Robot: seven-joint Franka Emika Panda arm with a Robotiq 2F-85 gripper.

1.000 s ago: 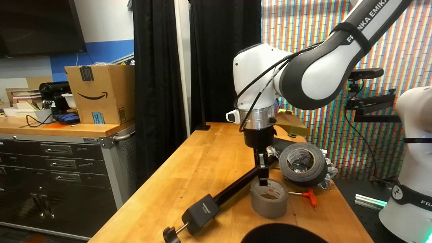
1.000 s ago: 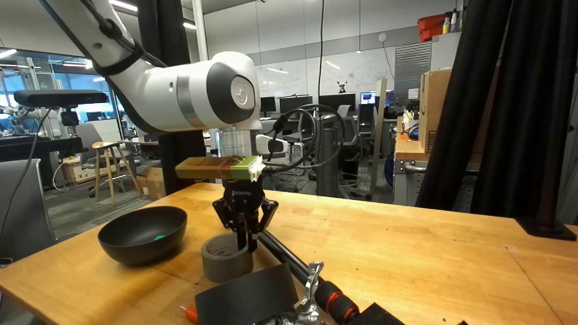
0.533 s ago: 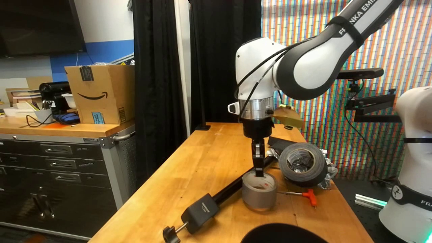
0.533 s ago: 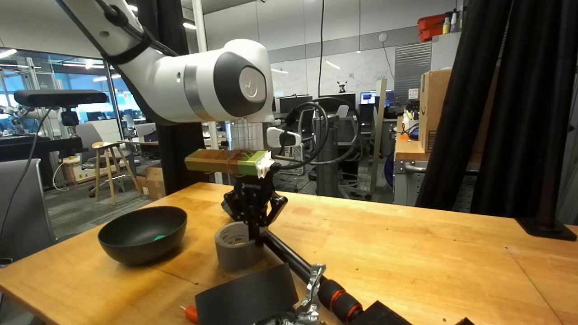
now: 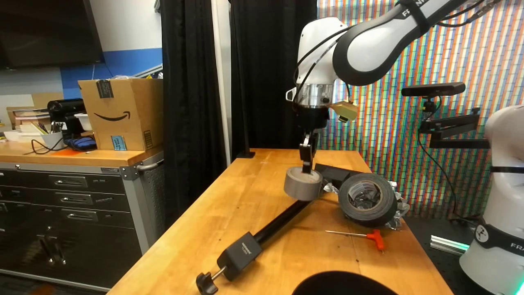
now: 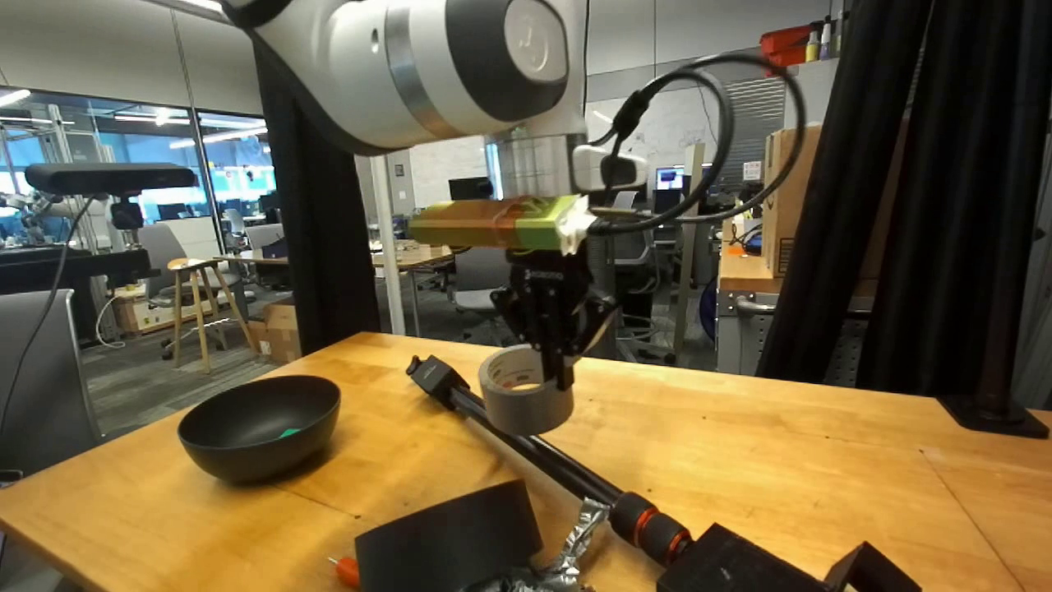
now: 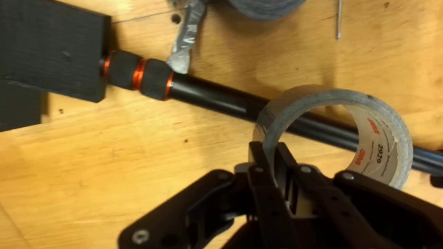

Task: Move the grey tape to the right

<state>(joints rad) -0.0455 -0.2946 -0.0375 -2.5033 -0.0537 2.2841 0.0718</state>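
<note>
My one gripper [image 7: 269,147] is clamped on the one roll of grey 3M duct tape [image 5: 302,189]: of my two fingers [image 7: 258,157], one sits inside the hole and one outside, with the roll's wall pinched between them. I hold the roll above the wooden tabletop [image 5: 245,192], between the left-hand and right-hand edges seen in an exterior view, over one black pole [image 5: 282,222]. That pole lies slantwise, with one clamp block [image 5: 239,255] and one knob [image 5: 206,284] at one end; in the wrist view I count two black sleeves [image 7: 155,79] and three orange rings [image 7: 139,74] toward its other end. Close to the right-hand edge in an exterior view I see one wider roll of black tape [image 5: 385,207], tilted, with crumpled silver foil [image 5: 403,207] beside it, and near that one orange-handled driver [image 5: 376,239]. One black bowl [image 6: 259,448] stands by the left-hand edge in an exterior view, and one small green piece [image 6: 289,432] shows inside it, too little seen to name.
</note>
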